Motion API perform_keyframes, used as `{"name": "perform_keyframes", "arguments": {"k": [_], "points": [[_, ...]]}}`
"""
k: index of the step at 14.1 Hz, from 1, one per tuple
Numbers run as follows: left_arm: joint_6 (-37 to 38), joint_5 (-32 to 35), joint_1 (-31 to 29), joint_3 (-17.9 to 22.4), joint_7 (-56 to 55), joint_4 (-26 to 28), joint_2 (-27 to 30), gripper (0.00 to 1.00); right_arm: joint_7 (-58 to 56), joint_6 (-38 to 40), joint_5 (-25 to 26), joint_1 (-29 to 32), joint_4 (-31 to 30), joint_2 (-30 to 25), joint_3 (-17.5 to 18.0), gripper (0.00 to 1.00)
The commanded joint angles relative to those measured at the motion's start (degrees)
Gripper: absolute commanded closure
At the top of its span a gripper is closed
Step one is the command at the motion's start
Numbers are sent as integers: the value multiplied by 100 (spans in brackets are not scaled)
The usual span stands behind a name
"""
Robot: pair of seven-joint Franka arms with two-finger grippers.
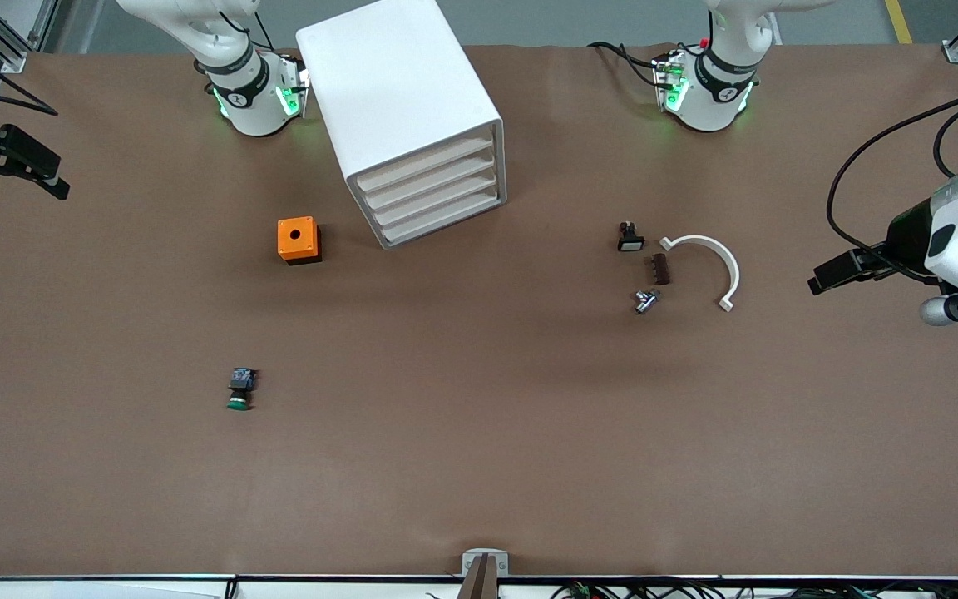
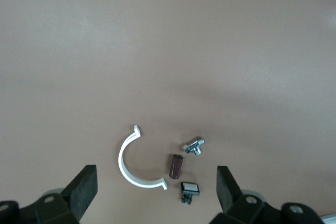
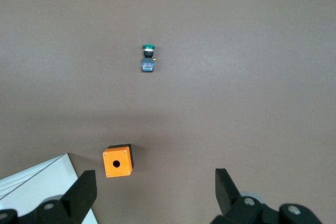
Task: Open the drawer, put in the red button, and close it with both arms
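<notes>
Plainly, nothing has been started: all four drawers (image 1: 437,187) sit shut in the white cabinet (image 1: 400,100), which stands on the desk (image 1: 479,433) between the two arm bases, closer to the right arm's base. The coming move turns on how the fronts lie. Their long edges run slantwise across the desk, and the faces look toward the front camera and a little toward the left arm's end, so I judge the left arm has the straighter line for a pull, though both pincers hang about equally far off. The left pincer (image 1: 835,273) is released, jaws wide, over the desk's edge at its own end, held high and pointing almost straight down. Its wrist view looks down between the jaws (image 2: 155,187) at a white clip (image 2: 131,161), a brown block (image 2: 176,166), a bolt (image 2: 194,146) and a small black part (image 2: 190,188). The right pincer (image 1: 9,158) is likewise released, over the desk's edge at the right arm's end, and its camera (image 3: 155,190) takes in the orange box (image 3: 117,162) and a green button (image 3: 148,59). That button lies on its side, nearer the front camera than the box. No red button can be picked out; the small black part may be a switch, but it shows no red cap.
</notes>
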State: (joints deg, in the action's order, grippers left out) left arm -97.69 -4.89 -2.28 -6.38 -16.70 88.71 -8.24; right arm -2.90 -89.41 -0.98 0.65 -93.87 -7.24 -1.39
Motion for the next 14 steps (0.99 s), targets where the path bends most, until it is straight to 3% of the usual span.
{"name": "perform_keyframes", "arguments": {"k": [1,9,14], "points": [[-197,94,96,102,105,191,174,0,61,55,90,15,53,-5,34,0],[-505,94,69,102,114,1376,1166,0,61,134,98,15,62,-14,34,0],[-505,102,52,84,131,1404,1159,0,96,239,90,15,44,-5,34,0]]}}
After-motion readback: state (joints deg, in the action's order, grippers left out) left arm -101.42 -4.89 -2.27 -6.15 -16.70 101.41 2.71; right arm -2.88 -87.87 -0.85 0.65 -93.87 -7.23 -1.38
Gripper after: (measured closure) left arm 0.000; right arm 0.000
